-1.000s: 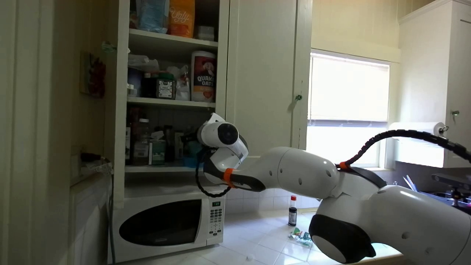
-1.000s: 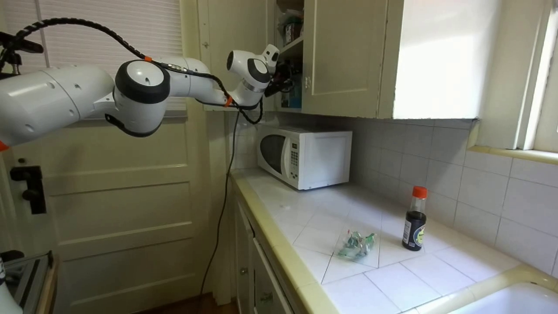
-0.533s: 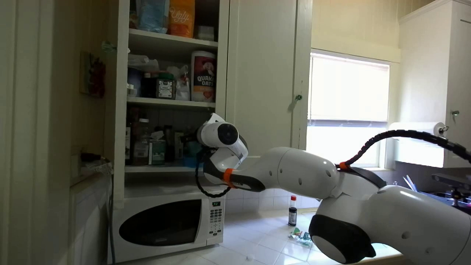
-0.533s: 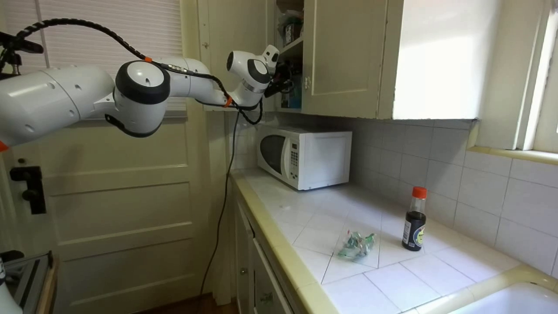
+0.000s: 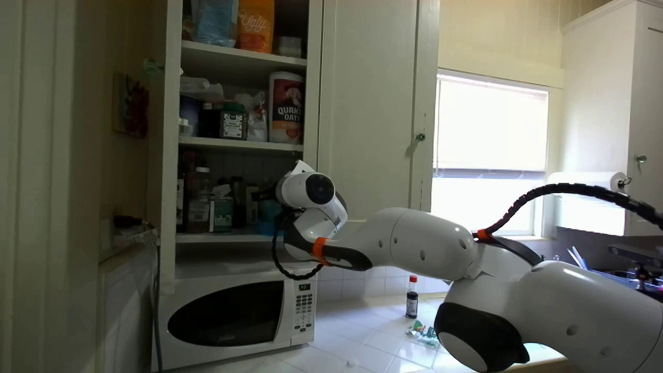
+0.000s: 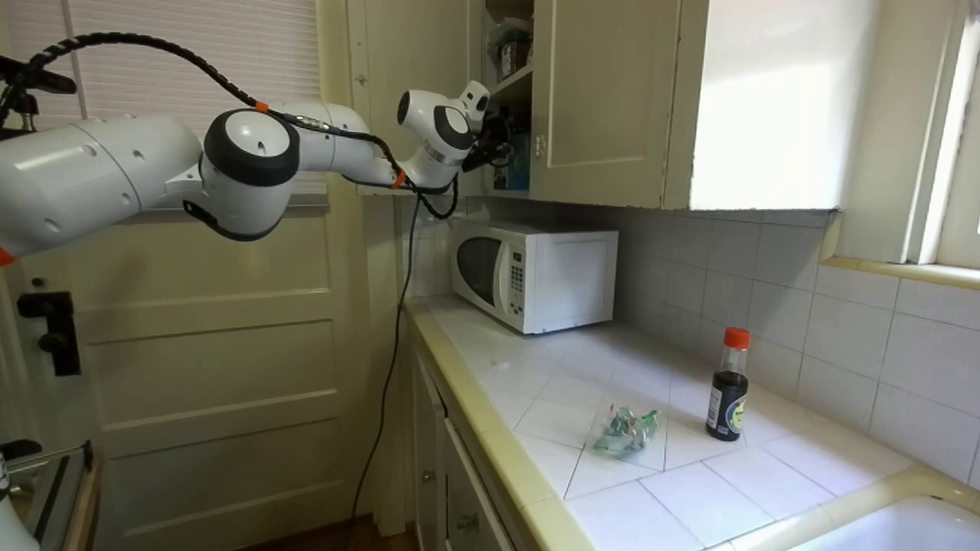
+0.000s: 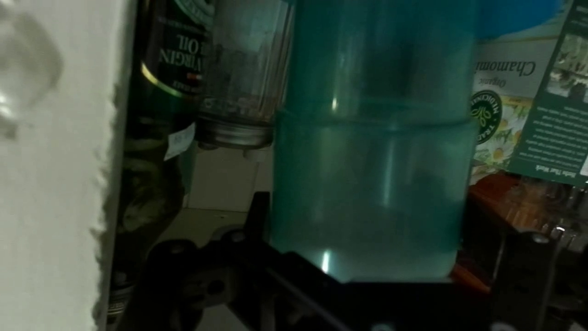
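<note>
Upper left of an exterior view: tall cupboard (image 5: 314, 67), shelves packed. Lower right of an exterior view: tiled counter (image 6: 566, 367); white microwave (image 6: 570, 283) on its far end. Oats canister (image 5: 286, 109) on the cupboard's middle shelf.

My gripper (image 7: 394, 220) enters from the bottom edge of the wrist view, labels there upside down. Jaws stand spread, nothing clamped, one finger each side of a teal plastic cup (image 7: 374, 179). Gap shows at the lower right finger; at lower left, can't tell if I touch.

Cup fills the wrist view's centre; it's on the cupboard's low shelf, above the microwave. Rim line crosses it, so probably two nested, likely mouth-down, closed end toward the bottom of the frame.

My read: light, thin-walled, slightly springy, slippery-smooth, unlikely to shatter. Best hold: both side walls, just below that rim line as the wrist view shows it, square and gentle. Taper toward the closed end could let my pads slide; a nested pair could part.

Smaller: dark oil bottle (image 7: 177, 50), upper left of the wrist view; chamomile tea box (image 7: 523, 96), upper right; glass jar (image 7: 243, 78) between bottle and cup. Red-capped sauce bottle (image 6: 727, 398) and crumpled wrapper (image 6: 628, 430) near each other on the counter.
</note>
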`<state>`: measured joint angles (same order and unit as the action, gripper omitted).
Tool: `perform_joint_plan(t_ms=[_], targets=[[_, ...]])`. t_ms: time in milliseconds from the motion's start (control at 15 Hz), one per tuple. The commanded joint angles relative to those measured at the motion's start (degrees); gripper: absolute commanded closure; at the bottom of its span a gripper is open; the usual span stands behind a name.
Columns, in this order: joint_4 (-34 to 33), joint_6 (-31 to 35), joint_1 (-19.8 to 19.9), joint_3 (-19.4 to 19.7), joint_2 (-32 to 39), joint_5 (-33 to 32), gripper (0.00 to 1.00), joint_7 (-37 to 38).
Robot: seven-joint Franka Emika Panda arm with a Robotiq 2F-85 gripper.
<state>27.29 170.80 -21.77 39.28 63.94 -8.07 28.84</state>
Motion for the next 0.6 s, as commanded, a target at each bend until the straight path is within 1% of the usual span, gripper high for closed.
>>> perform_joint_plan(t_ms=[0,67,200,267,400,533], targets=[[-0.3,1.7,0.4,-0.3,0.6,0.4,0.0,0.5],[-0.6,3.4,0.7,-0.9,1.0,0.8,0.0,0.9],[-0.4,7.2,1.4,-3.2,1.5,1.5,0.0,0.5],[0.0,9.3,1.8,-5.3,1.6,1.7,0.0,-0.6],[1.1,13.9,2.8,-11.4,1.4,1.1,0.0,-3.8],[2.4,17.7,3.8,-18.0,0.6,-1.4,0.0,-7.6]])
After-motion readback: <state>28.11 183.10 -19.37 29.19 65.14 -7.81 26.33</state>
